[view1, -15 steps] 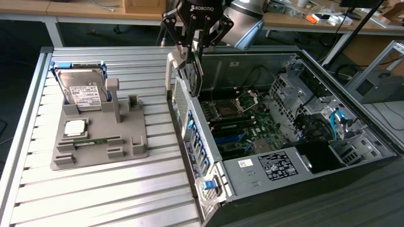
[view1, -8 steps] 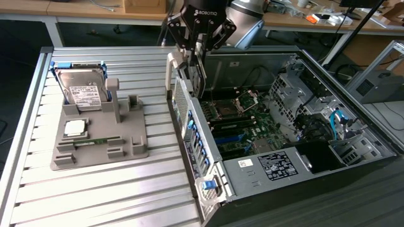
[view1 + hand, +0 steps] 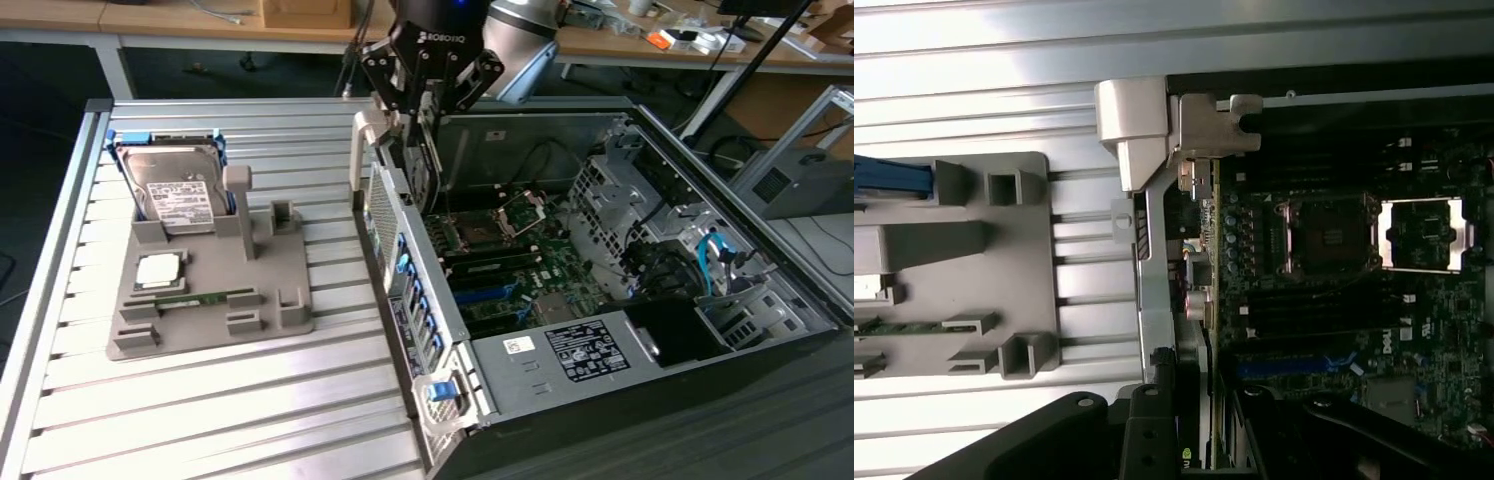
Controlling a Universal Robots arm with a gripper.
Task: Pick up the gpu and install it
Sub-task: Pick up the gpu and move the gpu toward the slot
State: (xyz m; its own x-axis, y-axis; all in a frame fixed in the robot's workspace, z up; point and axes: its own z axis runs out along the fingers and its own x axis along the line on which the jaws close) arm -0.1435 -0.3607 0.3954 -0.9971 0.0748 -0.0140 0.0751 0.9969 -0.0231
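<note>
Exterior view. Gripper (image 3: 424, 125) hangs over the rear edge of the open computer case (image 3: 534, 372), close to the light grey latch (image 3: 360, 140) on the case's back wall. Jaws stand mostly closed, clamped on the gpu (image 3: 416, 160). The card hangs edge-on and upright beneath the fingers, just inside the back wall and above the motherboard (image 3: 514, 270); whether it touches the board cannot be told. On the exterior view's left, a grey holder tray (image 3: 214, 335) sits on the slatted table (image 3: 240, 410), well apart from the case. The tray carries a silver hard drive (image 3: 180, 195) leaning in its blue cradle, a square processor (image 3: 160, 270) lying flat, and a narrow green memory stick (image 3: 200, 299) in its slot.

Wrist view. Black fingers (image 3: 1149, 420) of the gripper (image 3: 1199, 440) close on either side of the gpu (image 3: 1192, 400), seen edge-on as a thin strip. It lines up along the case's silvery back wall (image 3: 1152, 290), with the grey latch (image 3: 1139, 130) beyond it. The motherboard (image 3: 1334, 340) lies beside it, processor socket (image 3: 1329, 235) open. The tray (image 3: 1024, 200) lies on the far side of the back wall, on the slats.
</note>
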